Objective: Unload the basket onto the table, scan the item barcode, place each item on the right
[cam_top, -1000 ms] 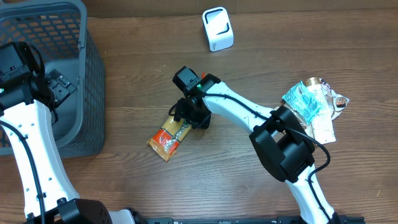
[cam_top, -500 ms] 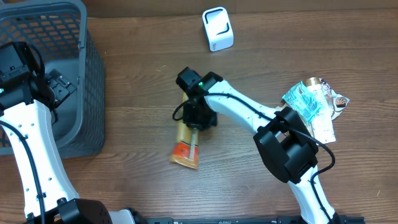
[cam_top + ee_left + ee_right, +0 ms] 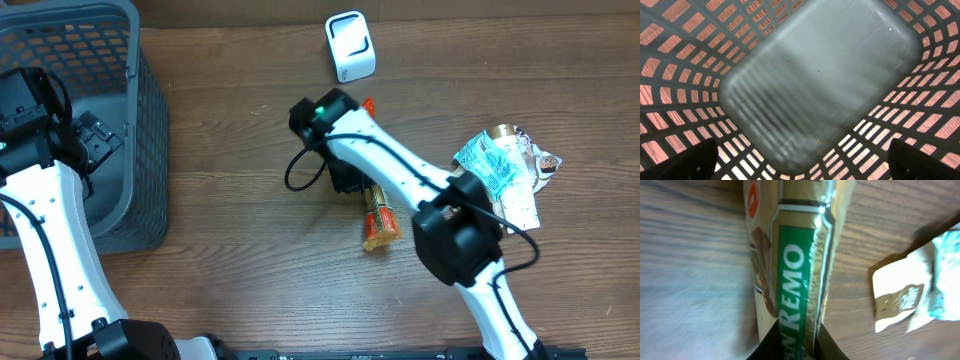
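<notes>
Right gripper (image 3: 792, 341) has its jaws clamped on the snack packet (image 3: 790, 255), left gripper (image 3: 805, 161) gaping empty over the basket (image 3: 150, 120), so best turn the barcode squarely toward the scanner (image 3: 350, 46).

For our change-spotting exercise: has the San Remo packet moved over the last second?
Yes. The San Remo packet has shifted right, away from the grey basket and toward the wrapper pile.

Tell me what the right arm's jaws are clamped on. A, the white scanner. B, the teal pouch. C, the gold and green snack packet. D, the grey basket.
C: in the right wrist view the gold and green snack packet runs straight out from between the right jaws, which pinch its middle.
</notes>
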`<state>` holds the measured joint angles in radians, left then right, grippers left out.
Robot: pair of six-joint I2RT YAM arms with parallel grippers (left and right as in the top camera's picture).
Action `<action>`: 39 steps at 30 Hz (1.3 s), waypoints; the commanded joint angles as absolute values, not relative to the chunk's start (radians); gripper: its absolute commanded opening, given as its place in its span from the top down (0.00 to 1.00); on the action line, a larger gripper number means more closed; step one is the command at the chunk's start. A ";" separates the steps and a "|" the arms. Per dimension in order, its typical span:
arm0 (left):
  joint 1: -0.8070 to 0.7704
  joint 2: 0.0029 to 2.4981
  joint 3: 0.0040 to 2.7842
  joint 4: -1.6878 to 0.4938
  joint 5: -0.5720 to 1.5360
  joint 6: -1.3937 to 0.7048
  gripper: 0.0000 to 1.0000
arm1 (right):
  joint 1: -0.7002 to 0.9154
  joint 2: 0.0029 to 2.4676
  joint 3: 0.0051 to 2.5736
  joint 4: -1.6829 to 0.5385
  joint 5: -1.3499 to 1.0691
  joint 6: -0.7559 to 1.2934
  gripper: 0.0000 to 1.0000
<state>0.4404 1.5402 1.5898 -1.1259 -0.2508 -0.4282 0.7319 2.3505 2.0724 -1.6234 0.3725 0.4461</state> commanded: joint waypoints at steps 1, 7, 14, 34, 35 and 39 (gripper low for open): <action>0.439 1.543 1.586 -1.126 -0.242 -0.446 0.00 | 0.776 2.442 2.093 -1.626 0.500 0.440 0.96; 0.439 1.543 1.586 -1.126 -0.242 -0.446 0.00 | 0.874 2.514 2.093 -1.633 0.500 0.439 0.85; 0.439 1.543 1.586 -1.126 -0.242 -0.446 0.00 | 0.999 2.514 2.107 -1.553 0.486 0.427 0.21; 0.439 1.543 1.586 -1.126 -0.242 -0.446 0.00 | 0.687 2.413 2.482 -1.597 -0.046 0.185 0.20; 0.439 1.543 1.586 -1.126 -0.242 -0.446 0.00 | 0.648 2.414 2.478 -1.621 -0.057 0.184 0.20; 0.439 1.543 1.586 -1.126 -0.242 -0.446 0.00 | 0.518 2.415 2.441 -1.681 -0.216 0.080 0.19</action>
<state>0.4404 1.5402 1.5898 -1.1259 -0.2508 -0.4286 0.6067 2.4580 2.4580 -1.6588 -0.0639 0.1757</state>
